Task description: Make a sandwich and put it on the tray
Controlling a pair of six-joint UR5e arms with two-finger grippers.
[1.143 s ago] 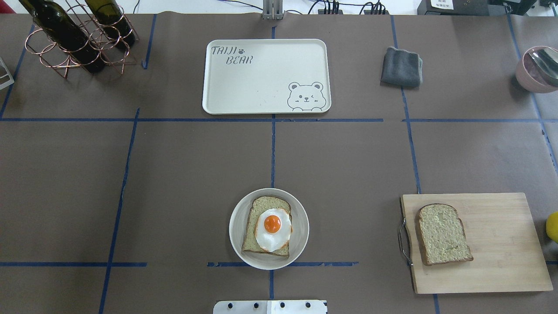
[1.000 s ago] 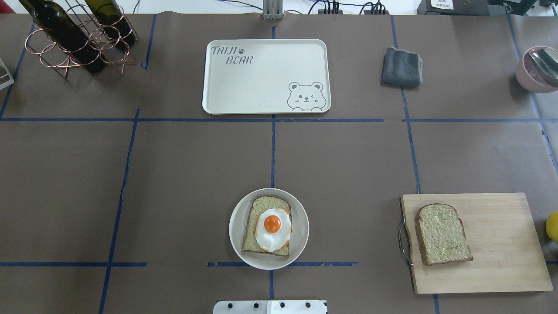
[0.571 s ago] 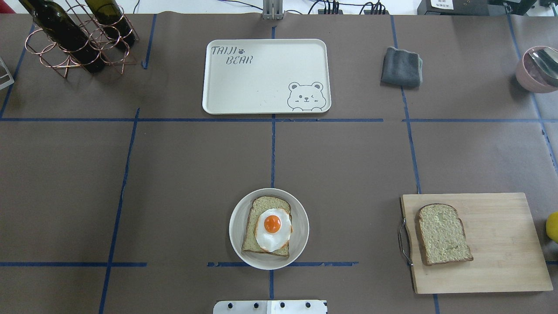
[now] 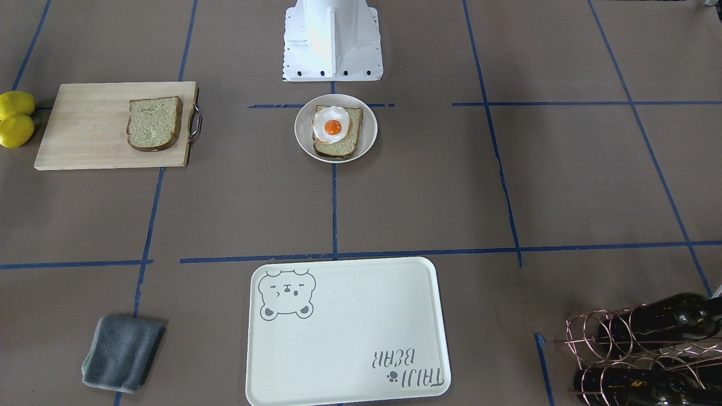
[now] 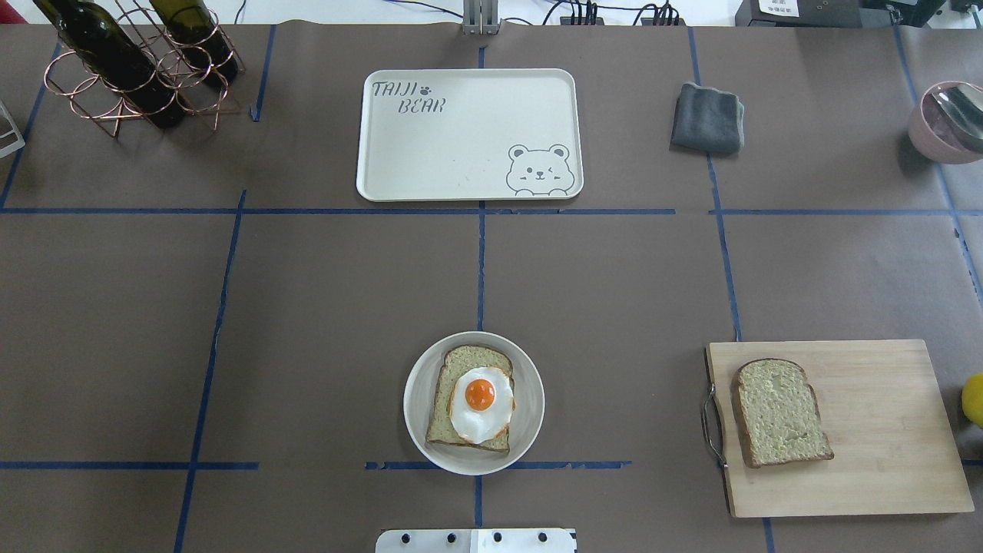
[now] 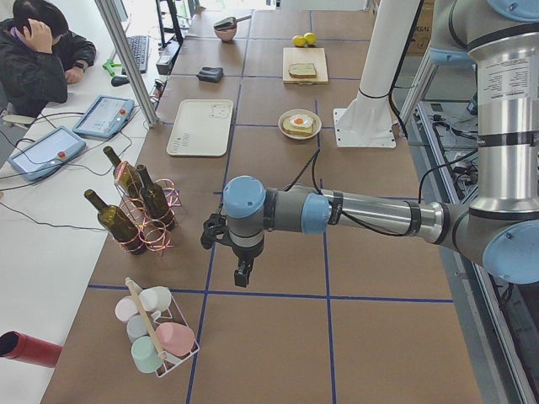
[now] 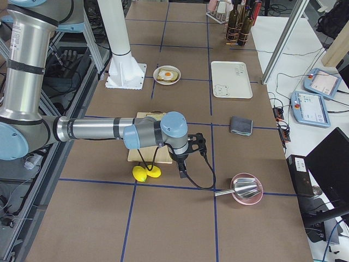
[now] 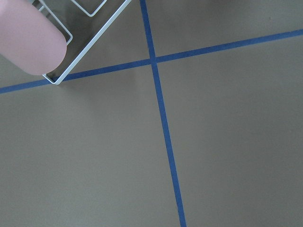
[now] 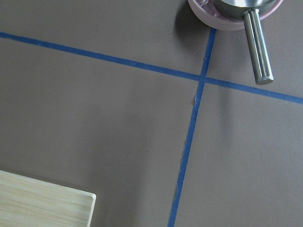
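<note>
One bread slice (image 5: pixel 453 376) lies in a white bowl (image 5: pixel 531 415) near the robot's base, with a fried egg (image 5: pixel 481 403) on top. A second bread slice (image 5: pixel 782 412) lies on the wooden cutting board (image 5: pixel 883 430) to the right. The cream bear tray (image 5: pixel 468 130) sits at the far middle with nothing on it. My left gripper (image 6: pixel 242 273) hangs over the table beyond the wine rack, far from the food. My right gripper (image 7: pixel 181 169) hangs beside the cutting board near the lemons. I cannot tell whether either is open or shut. Neither wrist view shows fingers.
A copper rack of wine bottles (image 5: pixel 138 61) stands far left. A grey cloth (image 5: pixel 706 117) lies right of the tray. A pink bowl with a metal ladle (image 5: pixel 944 119) sits at the right edge. Two lemons (image 4: pixel 16 119) lie by the board. A cup rack (image 6: pixel 156 332) stands near the left gripper.
</note>
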